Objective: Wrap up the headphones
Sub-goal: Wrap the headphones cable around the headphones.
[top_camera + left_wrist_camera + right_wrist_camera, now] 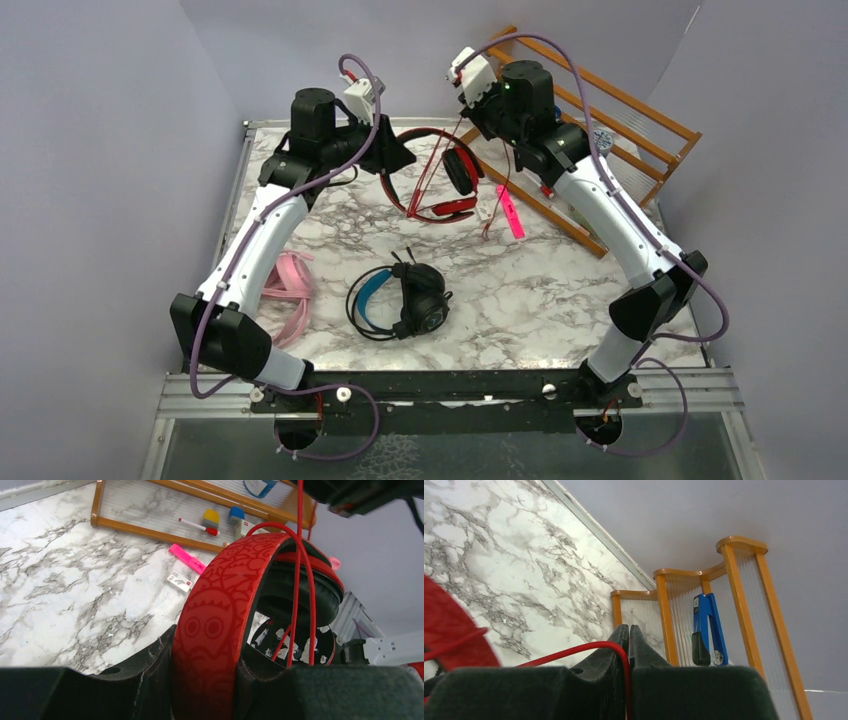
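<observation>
- The left gripper (210, 680) clamps the red headphones (220, 605) by the band, at the far side of the table (560, 290).
- The right gripper (629, 640) pinches the red cable (574, 652); wrapping looks underway.
- The black-and-blue headphones (405, 300) and pink headphones (290, 290) lie nearer, seemingly waiting.

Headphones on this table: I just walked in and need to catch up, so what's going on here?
The left gripper grips the red headphones by their headband at the far side of the table. The right gripper is shut, pinching their red cable, seemingly for winding. The black-and-blue headphones and the pink headphones lie nearer the arms, untouched.
</observation>
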You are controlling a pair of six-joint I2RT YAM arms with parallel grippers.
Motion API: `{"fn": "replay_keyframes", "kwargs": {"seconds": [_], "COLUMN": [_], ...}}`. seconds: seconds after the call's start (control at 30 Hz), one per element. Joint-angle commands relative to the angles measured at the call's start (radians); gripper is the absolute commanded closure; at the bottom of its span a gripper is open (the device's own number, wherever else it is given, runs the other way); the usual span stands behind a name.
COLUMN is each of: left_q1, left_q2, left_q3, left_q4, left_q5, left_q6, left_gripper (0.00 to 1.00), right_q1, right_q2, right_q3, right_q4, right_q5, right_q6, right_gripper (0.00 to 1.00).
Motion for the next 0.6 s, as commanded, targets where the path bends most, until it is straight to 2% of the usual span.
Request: {"fn": "replay_keyframes", "kwargs": {"seconds": [0.0, 0.23, 0.37, 0.57], "left_q1": [-0.019, -0.034, -0.034, -0.035], "left_q2": [-0.062, -0.081, -0.105, -0.132], "left_q3": [0.013, 0.007, -0.003, -0.054], "left_q4": [0.019, 0.075, 0.139, 0.413], "left_q5": [0.166, 0.268, 0.288, 0.302], "left_q6": [-0.016, -0.082, -0.146, -0.399], "left_gripper": [1.0, 1.0, 1.0, 1.0], "right_q1": [-0.068, -0.115, -0.121, -0.124], "right_q2": [-0.002, -0.014, -0.009, 0.028], "right_q3": [-0.034, -0.191, -0.286, -0.417], "right_q4": [0.088, 0.248, 0.353, 0.52], "right_q5": [-0.194, -0.477, -0.584, -0.697], "right_q6": [0.058, 0.22, 0.344, 0.541], "right_gripper": [0.92, 0.91, 0.92, 0.96]}}
